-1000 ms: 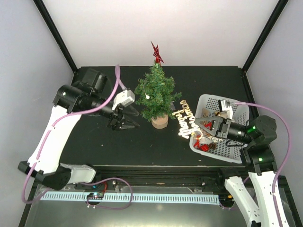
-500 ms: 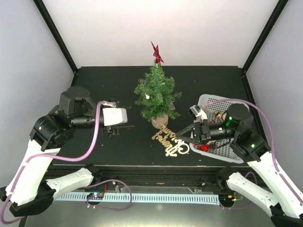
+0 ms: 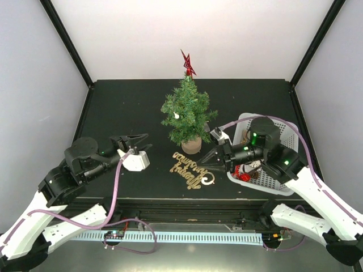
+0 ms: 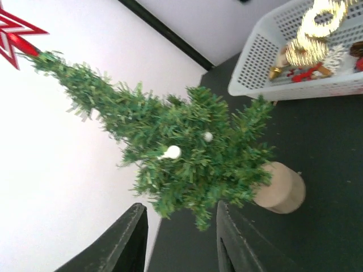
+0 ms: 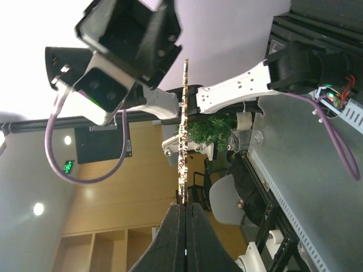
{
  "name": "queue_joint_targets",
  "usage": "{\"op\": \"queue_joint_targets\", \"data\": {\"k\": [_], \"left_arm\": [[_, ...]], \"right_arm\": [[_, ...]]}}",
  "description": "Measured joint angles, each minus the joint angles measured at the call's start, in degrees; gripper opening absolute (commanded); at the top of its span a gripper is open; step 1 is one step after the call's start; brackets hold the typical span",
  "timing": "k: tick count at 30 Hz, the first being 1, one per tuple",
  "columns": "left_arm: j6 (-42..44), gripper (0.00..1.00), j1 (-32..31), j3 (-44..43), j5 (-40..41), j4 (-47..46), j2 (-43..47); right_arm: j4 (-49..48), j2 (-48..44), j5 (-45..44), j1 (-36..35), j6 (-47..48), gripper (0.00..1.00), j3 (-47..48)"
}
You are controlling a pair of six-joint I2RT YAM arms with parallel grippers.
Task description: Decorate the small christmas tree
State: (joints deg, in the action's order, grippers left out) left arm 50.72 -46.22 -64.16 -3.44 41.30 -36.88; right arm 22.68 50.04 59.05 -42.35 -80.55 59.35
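1. A black table (image 3: 125,107) fills the middle of the overhead view, with white walls behind it and at both sides.
2. The left arm (image 3: 68,175) reaches in from the lower left. The left gripper (image 3: 146,141) sits left of the tree, apart from it. Its fingers are spread and nothing is between them.
3. The right arm (image 3: 295,170) reaches in from the lower right, passing over the basket. The right gripper (image 3: 204,162) is clenched on one end of a gold sign, just in front of the tree's base.
4. A white perforated basket (image 3: 286,133) sits on the right side of the table. It holds gold ornaments (image 4: 309,51) and red pieces (image 3: 244,177).
5. The small christmas tree (image 3: 187,113) stands upright near the centre of the table, towards the back. The left gripper is on one side of it and the basket on the other.
6. The gold sign (image 3: 190,169) is glittery cursive lettering. It extends left from the right gripper, in front of the tree. Whether it touches the table cannot be told. The right wrist view shows it edge-on, pinched between the closed fingers.
7. A round light-wood base (image 3: 191,146) supports the tree on the table.
8. A red star (image 3: 188,62) tops the tree.
9. A small white ball (image 3: 176,116) hangs in the branches on the tree's left side.
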Motion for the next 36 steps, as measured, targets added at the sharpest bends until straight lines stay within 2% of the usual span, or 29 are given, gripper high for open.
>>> {"op": "queue_joint_targets", "data": {"k": [4, 6, 12, 19, 25, 27, 31, 36], "left_arm": [[1.1, 0.35, -1.1, 2.6, 1.9, -5.6, 1.7], [2.0, 0.46, -1.9, 5.3, 2.0, -8.2, 3.0], [6.5, 0.6, -6.1, 15.4, 2.7, -13.1, 8.5], [13.9, 0.66, -10.2, 24.3, 5.0, -18.6, 12.0], [16.6, 0.66, -11.6, 25.8, 8.2, -25.4, 9.6], [17.0, 0.62, -11.9, 26.1, 8.8, -27.9, 9.1], [17.7, 0.42, -12.6, 26.2, 9.4, -30.6, 8.9], [18.1, 0.24, -13.4, 26.2, 9.5, -31.5, 8.7]], "right_arm": [[-1.6, 4.2, 0.0, -1.0, -1.5, 0.01, 0.0], [-2.7, 5.8, 0.0, -1.3, -2.1, 0.01, 0.0], [-6.4, 9.6, 0.0, -1.4, -3.5, 0.01, 0.0], [-11.0, 12.5, 0.2, -2.0, -4.9, 0.01, 0.0], [-14.2, 13.4, 1.0, -3.5, -6.0, 0.01, -0.7], [-15.2, 13.4, 1.2, -3.9, -6.5, 0.01, -1.4], [-16.3, 13.3, 1.2, -4.2, -6.9, 0.01, -2.8], [-18.1, 12.9, 1.1, -4.4, -8.0, 0.01, -5.6]]}}
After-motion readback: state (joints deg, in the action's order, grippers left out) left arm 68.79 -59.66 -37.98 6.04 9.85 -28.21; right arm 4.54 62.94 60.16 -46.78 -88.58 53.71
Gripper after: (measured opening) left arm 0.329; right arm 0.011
